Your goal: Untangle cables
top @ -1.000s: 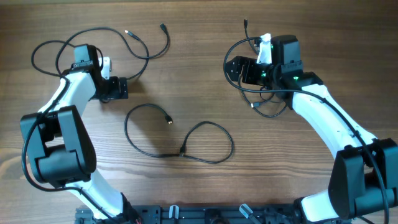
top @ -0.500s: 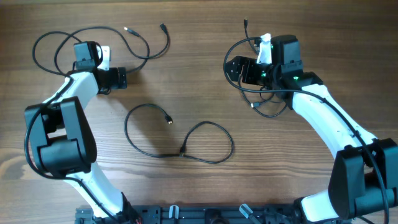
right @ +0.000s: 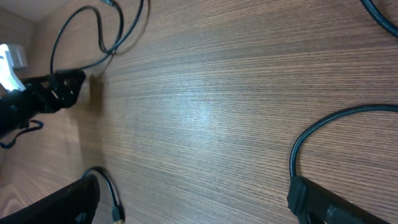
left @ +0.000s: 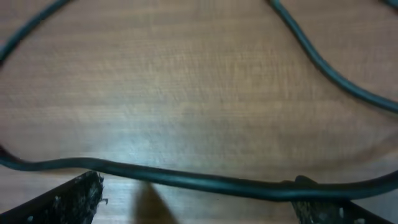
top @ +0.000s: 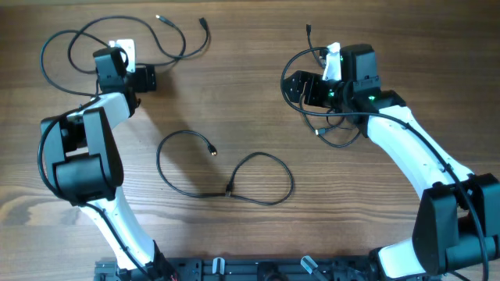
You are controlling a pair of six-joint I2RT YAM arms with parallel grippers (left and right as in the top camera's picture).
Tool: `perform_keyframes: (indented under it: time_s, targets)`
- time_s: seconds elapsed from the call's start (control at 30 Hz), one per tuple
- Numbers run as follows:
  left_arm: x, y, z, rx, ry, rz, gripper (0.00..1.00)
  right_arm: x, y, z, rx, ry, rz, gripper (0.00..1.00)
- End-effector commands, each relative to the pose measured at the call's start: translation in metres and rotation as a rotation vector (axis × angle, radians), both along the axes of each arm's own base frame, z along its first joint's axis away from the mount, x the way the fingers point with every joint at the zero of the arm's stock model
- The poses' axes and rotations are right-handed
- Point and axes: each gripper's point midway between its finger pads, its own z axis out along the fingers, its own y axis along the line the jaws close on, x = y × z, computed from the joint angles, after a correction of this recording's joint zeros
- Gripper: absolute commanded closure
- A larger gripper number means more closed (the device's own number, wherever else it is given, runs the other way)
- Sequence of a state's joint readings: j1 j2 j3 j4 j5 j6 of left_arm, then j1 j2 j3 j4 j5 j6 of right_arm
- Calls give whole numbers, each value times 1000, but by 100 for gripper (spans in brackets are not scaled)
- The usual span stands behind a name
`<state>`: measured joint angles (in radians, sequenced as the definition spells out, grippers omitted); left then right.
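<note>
Three thin black cables lie apart on the wooden table. One cable loops at the far left and runs past my left gripper. In the left wrist view this cable crosses between the wide-apart fingers of my left gripper, which is open and low over the wood. A second cable curls in the middle. The third cable loops around my right gripper. My right gripper is open with bare wood between its fingers; a gold plug tip lies beside one finger.
The left arm's white links stretch up the left side. The right arm reaches in from the lower right. A dark rail runs along the table's near edge.
My left gripper has swung toward the far edge, up to the far-left cable, whose plug ends shifted slightly. The right arm and the other two cables have not moved.
</note>
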<state>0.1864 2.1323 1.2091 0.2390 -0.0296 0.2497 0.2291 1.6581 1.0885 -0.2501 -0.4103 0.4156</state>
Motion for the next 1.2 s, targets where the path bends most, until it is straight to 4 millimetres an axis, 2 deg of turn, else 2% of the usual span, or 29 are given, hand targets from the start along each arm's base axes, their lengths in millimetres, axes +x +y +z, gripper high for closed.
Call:
perform_keyframes:
  time_s: [0.0,0.13,0.23,0.3,0.4,0.6,0.73,0.8,0.87,1.07,1.17]
  targets:
    - [2,10,-1,14,-18,15,0,-2,-1,3,-5,-2,-5,1]
    - [-6,9,-6,-27,19,43,0,-3,-1,2,-7,4,-6,1]
    - [-21,-5,-4,-59,102,23,0,-2,-1,3,-6,-1,-6,1]
    - [-32,-14,4,-71,148,9,0,-1,-2,3,-11,-5,-11,1]
    - [-56,-30,30,-103,212,-24,0,-1,-2,3,-13,-8,-14,1]
    - [-119,-65,91,-205,313,-105,0,4,-1,7,-7,-34,-14,1]
    - [-160,-83,115,-273,374,-143,0,6,-1,9,-2,-43,-18,1]
    - [-187,-93,116,-297,454,-154,0,8,-1,11,1,-54,-18,1]
    - [-206,-104,111,-309,534,-168,0,10,-1,14,6,-68,-19,1]
    - [-216,-137,104,-302,603,-229,0,17,1,22,30,-101,-34,0]
    - [-218,-136,101,-306,618,-112,0,21,2,26,35,-125,-33,0]
